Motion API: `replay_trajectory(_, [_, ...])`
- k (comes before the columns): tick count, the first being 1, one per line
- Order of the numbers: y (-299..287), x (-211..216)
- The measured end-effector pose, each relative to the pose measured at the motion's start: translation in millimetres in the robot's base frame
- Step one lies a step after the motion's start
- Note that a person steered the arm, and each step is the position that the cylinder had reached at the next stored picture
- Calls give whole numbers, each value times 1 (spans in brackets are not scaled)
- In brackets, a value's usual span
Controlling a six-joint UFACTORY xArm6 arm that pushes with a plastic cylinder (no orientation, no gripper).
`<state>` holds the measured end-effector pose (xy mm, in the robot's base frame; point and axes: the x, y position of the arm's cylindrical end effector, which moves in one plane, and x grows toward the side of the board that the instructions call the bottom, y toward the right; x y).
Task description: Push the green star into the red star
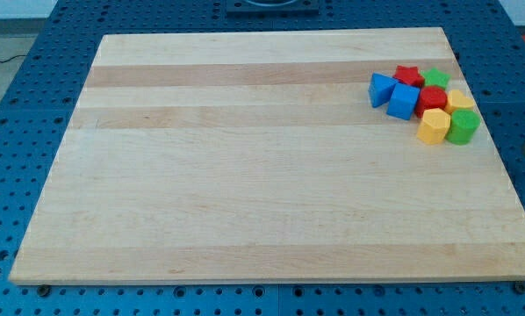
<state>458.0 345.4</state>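
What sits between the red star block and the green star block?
Nothing: in the camera view the red star block and green star block sit side by side, apparently touching. My tip shows at the right edge of the view.

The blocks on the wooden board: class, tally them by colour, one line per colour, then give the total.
Blue blocks: 2
Red blocks: 2
Green blocks: 2
Yellow blocks: 2
Total: 8
My tip shows at the right edge of the view.
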Motion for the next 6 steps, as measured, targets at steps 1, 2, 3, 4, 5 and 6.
replay_trajectory(1, [-2,-28])
replay_trajectory(2, [-28,-73])
replay_trajectory(3, [-61,-104])
replay_trajectory(4, [-106,-125])
replay_trajectory(5, [-147,-133])
replay_trajectory(6, [-147,-129])
